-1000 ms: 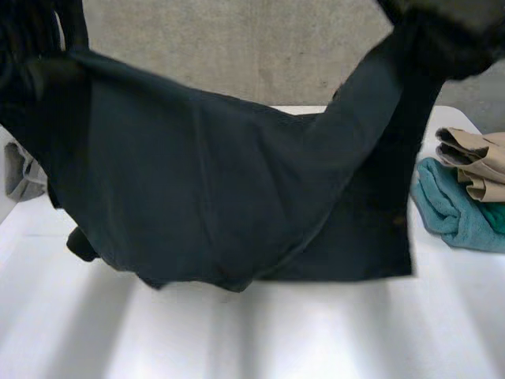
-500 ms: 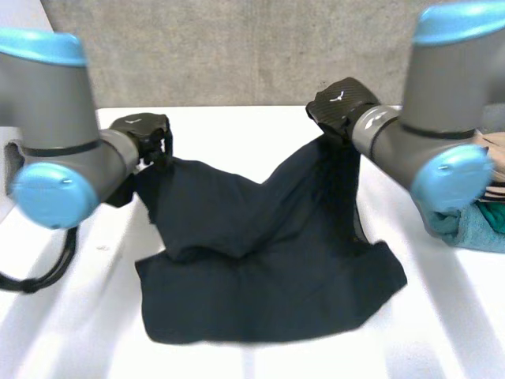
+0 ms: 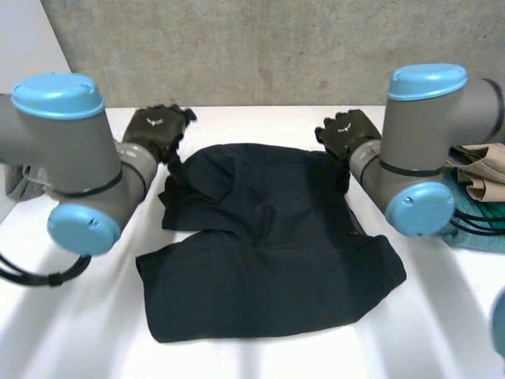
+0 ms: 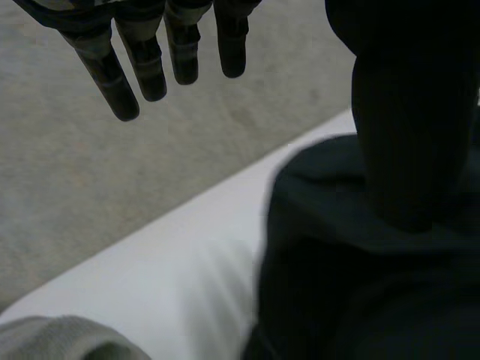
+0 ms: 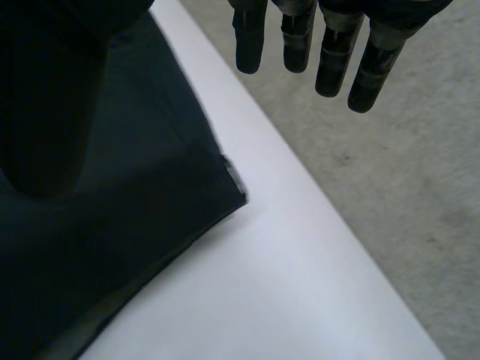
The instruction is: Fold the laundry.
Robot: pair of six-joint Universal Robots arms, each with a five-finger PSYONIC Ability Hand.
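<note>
One crumpled grey cloth (image 4: 60, 341) is being shown at the left edge of the one white table (image 3: 79, 332). The black left hand (image 3: 158, 126) is being held open, fingers straight, at the far left corner of the one dark navy fabric garment (image 3: 268, 245) lying mid-table. The black right hand (image 3: 346, 130) is being held open likewise at its far right corner. One folded tan garment (image 3: 481, 170) is being shown against one teal towel (image 3: 473, 229).

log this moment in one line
left hand: open, at garment's far-left edge | right hand: open, at far-right corner | dark garment: spread on table
</note>
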